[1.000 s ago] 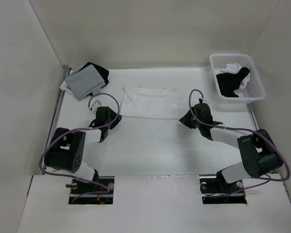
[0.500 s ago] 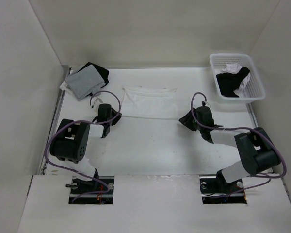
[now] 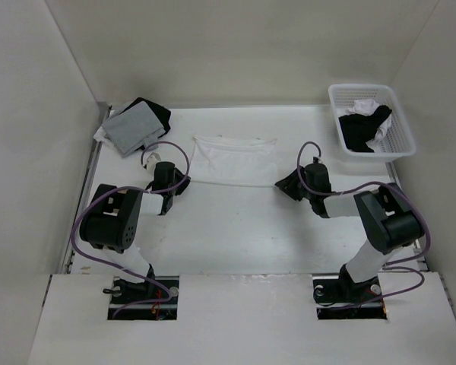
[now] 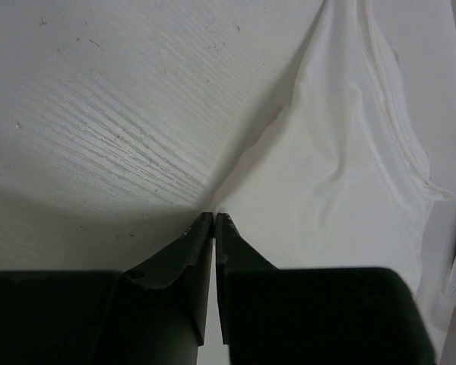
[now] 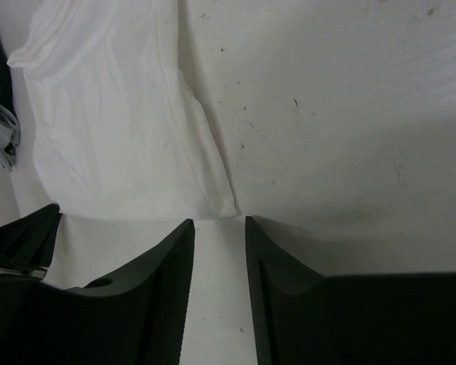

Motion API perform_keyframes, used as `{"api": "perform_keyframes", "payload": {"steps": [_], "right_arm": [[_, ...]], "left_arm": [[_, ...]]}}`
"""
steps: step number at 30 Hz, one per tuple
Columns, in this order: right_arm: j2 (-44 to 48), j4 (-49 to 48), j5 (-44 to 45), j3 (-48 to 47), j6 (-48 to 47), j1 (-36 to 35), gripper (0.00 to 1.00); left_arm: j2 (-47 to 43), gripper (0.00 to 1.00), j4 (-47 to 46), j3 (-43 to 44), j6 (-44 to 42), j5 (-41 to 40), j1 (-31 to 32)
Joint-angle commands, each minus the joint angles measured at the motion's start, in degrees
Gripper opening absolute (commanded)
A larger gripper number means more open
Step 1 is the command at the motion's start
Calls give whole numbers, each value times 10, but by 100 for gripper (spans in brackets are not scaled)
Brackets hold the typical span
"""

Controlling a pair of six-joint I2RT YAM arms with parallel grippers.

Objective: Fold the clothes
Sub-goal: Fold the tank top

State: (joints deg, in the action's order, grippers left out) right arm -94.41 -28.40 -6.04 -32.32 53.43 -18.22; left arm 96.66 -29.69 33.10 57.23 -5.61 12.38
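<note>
The clothes [image 3: 235,160], a thin white garment, lie flat at the middle of the table, toward the back. My left gripper [image 3: 185,182] is at their near left corner. In the left wrist view its jaws [image 4: 214,217] stand pressed together, and the corner of the white fabric [image 4: 342,190] runs into the tips. My right gripper [image 3: 281,185] is at the near right corner. In the right wrist view it [image 5: 219,222] is open, and the corner of the clothes [image 5: 121,129] lies on the table just ahead of the gap.
A grey cloth [image 3: 131,128] lies over black garments [image 3: 153,112] at the back left. A white basket [image 3: 380,150] with black and white garments stands at the back right. Walls close in the table on three sides.
The left gripper moved up to the garment's near left corner and shut there. The right gripper opened and slid left toward the near right corner.
</note>
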Motion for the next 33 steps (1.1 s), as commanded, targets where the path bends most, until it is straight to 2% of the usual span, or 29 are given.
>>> {"api": "perform_keyframes", "payload": {"steps": [1,4,9,11,14,17,22,26,29,33], "right_arm": [[-34,-26,-14,-22,24,5,34],[-48,-33,-15,-29,34,6,27],[-54,-33,-7,-37,44,5,7],[-45,-38,-1,-36,43,3,3],[3,-38,10,-22,33,2,0],[98,-7,16,3,13,-10,0],[360,182,73,22,-53,-53,0],[567,380,146,-7,-80,-131,0],[668,514,212,-49,-68,-219,0],[696,606,293,-86,-31,-337,1]], "left_arm": [[12,4,14,8,-5,-9,0],[13,4,11,8,-4,-8,2],[9,3,10,6,-3,-7,3],[-2,1,6,1,-3,-5,4],[-54,0,10,-13,-6,-5,8],[-167,0,45,-42,-12,-9,15],[-456,0,221,-74,-41,-41,50],[-665,0,407,-35,-52,-81,91],[-745,0,510,12,-49,-95,127],[-779,0,556,29,-32,-102,160]]}}
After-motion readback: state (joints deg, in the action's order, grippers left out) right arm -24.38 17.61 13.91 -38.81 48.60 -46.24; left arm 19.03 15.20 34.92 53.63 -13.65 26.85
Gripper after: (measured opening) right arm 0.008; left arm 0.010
